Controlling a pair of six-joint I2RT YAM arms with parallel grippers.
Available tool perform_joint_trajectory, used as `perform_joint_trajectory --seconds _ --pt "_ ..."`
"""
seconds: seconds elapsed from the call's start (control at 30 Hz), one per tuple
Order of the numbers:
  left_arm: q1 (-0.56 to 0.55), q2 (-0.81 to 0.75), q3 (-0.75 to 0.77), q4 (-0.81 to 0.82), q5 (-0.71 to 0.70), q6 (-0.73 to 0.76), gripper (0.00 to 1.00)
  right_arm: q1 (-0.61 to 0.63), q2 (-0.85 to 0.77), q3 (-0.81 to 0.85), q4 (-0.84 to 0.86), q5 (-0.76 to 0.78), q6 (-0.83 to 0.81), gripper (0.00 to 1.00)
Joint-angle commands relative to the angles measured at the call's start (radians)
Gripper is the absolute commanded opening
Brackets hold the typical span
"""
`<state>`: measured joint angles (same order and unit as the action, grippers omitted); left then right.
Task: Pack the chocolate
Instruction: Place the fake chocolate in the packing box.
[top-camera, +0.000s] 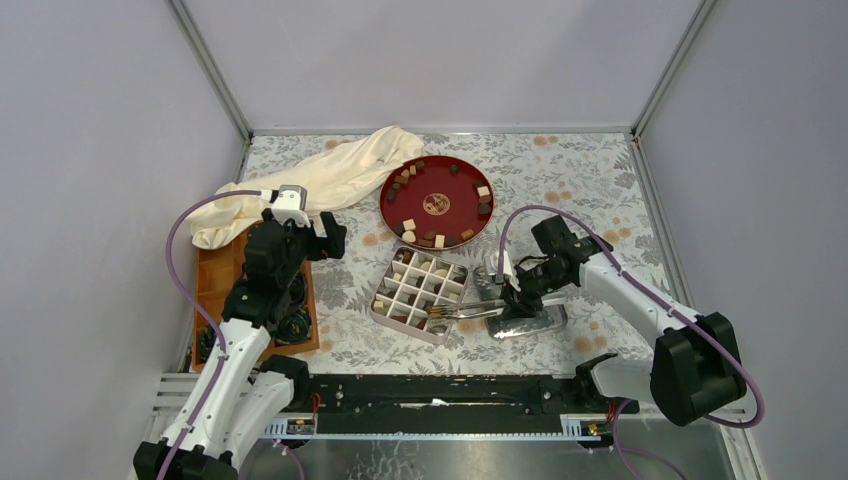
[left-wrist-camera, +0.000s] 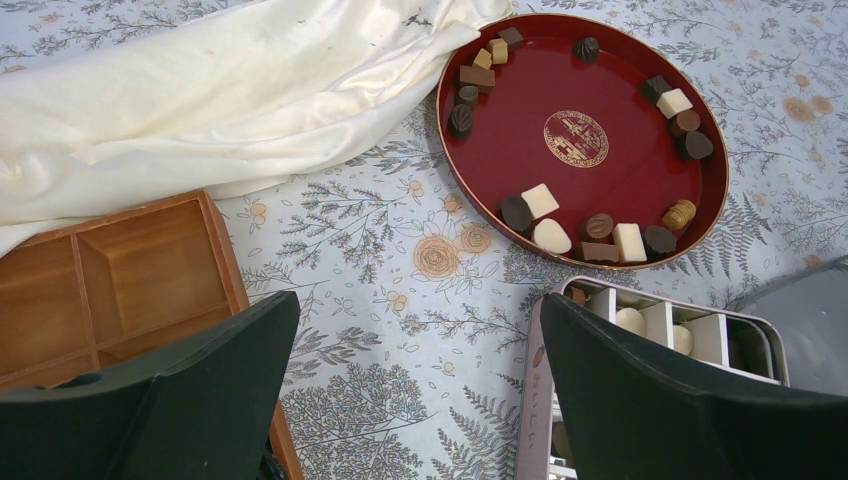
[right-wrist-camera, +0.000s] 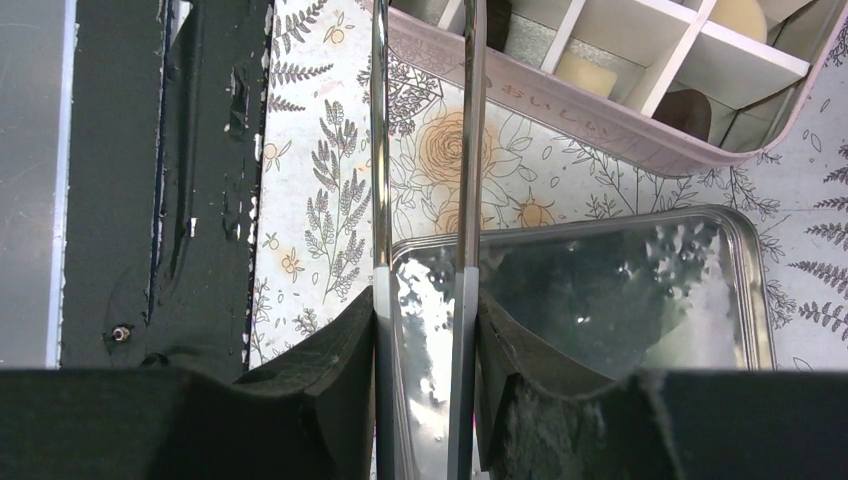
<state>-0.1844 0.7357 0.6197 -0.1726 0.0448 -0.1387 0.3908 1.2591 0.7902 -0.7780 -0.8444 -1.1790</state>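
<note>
cloth (top-camera: 330, 175) against plate (top-camera: 460, 185) of chocolate (top-camera: 408, 224), touching wooden tray (top-camera: 212, 278)

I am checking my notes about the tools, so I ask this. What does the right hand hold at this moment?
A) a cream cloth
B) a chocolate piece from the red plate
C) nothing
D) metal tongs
D: the right hand is closed on the two arms of the metal tongs, whose tips point toward the divided box.
</note>
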Motion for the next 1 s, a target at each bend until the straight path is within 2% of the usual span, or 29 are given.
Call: perform_joint_trajectory --seconds 0.0,0.53,0.97 --pt "-0.006 -0.002 -0.011 0.053 0.009 0.019 0.99 0.011 -0.036 -0.004 0.015 -0.009 -0.027 0.31" --pt "-0.006 -0.001 -0.010 0.052 0.011 0.019 0.99 0.012 -0.043 -0.012 0.017 -0.015 -0.034 0.46" --pt "-0.006 -0.001 -0.011 0.053 0.008 0.021 0.99 0.010 -0.044 0.016 0.001 -0.062 -0.011 0.47"
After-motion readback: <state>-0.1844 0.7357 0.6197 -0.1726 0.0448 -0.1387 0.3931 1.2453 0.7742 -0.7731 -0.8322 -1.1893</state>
